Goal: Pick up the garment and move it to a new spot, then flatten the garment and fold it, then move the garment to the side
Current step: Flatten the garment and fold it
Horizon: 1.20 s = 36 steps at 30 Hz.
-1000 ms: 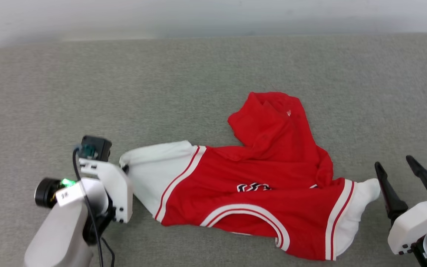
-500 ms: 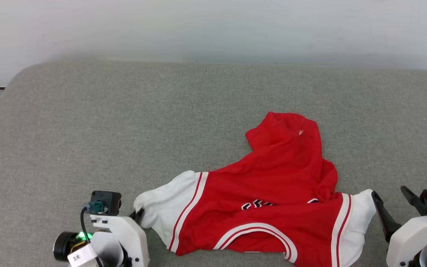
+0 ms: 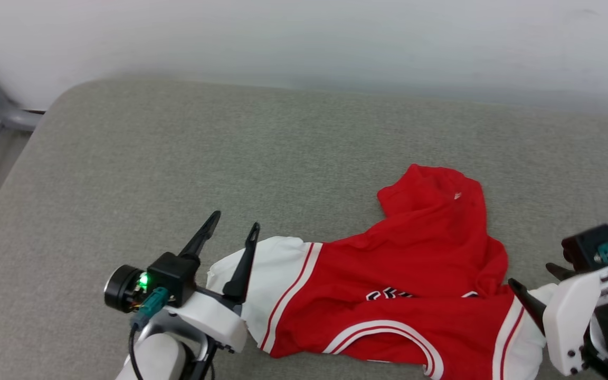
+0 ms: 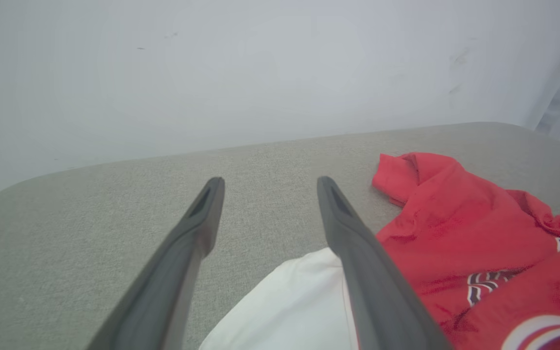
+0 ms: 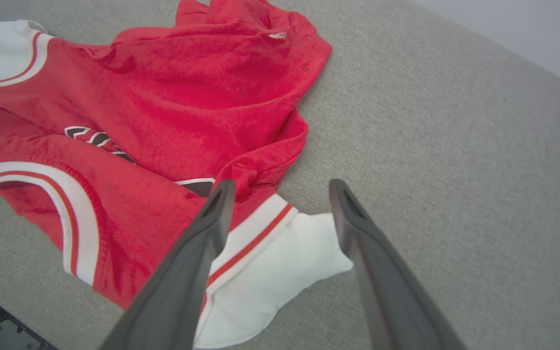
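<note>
Head view: crumpled red-and-white garment [image 3: 404,295]

surface: grey-green fabric pad [image 3: 177,158] | behind: pale wall [image 3: 304,37] | far left: grey metal tube [image 3: 13,118]

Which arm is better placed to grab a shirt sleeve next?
Likely right. The right gripper, jaws open, sits over a white sleeve of the shirt; the left gripper aims past its sleeve.
</note>
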Available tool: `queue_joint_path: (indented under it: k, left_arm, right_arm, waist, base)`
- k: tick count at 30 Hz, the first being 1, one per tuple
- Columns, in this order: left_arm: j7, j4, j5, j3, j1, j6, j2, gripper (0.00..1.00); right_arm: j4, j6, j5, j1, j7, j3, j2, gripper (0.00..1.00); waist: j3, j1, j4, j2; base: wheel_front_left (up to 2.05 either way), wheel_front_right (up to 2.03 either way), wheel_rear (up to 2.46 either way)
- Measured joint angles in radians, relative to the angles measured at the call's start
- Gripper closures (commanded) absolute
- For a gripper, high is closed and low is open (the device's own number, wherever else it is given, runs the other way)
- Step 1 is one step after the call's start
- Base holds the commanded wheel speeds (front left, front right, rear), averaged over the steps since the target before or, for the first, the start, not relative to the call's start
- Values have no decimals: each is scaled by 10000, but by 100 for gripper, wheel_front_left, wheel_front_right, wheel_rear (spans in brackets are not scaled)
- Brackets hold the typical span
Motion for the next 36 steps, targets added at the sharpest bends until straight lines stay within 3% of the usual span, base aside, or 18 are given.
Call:
queue_joint_path:
  k: [6,13,18,26,27,28,29,36]
  left_arm:
    - [-123,-836,656,-12,-199,-211,-623,0]
    - [-136,-959,809,19,-45,-596,-1195,0]
    - [-136,-1085,1034,81,-193,-702,-1413,0]
    - [-136,-1231,1210,113,-360,-794,-1597,0]
    - [-136,-1233,1214,115,-362,-805,-1620,0]
    - [-136,-1233,1227,115,-369,-823,-1634,0]
    - [-136,-1231,1248,111,-378,-823,-1649,0]
    - [-136,-1210,1283,54,-439,-834,-1745,0]
  right_arm:
    - [94,0,665,-1671,2414,681,-871,0]
    - [1526,-2,1289,-3312,4263,1914,-1496,0]
    - [2780,-2,1269,-3944,4544,2466,-1850,0]
    - [4337,-2,1197,-4489,4023,2826,-1862,0]
    - [4472,-4,1216,-4510,4010,2901,-1883,18]
    - [4579,-4,1277,-4562,4011,3009,-1916,68]
    - [4656,-4,1329,-4624,3988,3112,-1979,100]
    - [5354,8,826,-5604,2619,3724,-2303,100]
  waist:
    - [218,1,622,0]
    - [707,1,1443,0]
    - [1085,1,1996,0]
    - [1686,1,2623,0]
    - [1742,1,2678,0]
    - [1787,1,2727,0]
    - [1821,0,2769,0]
    - [1909,1,2933,0]
  base:
    - [0,0,0]
    - [0,0,0]
    - [0,0,0]
    - [0,0,0]
    - [0,0,0]
    - [0,0,0]
    - [0,0,0]
    - [0,0,0]
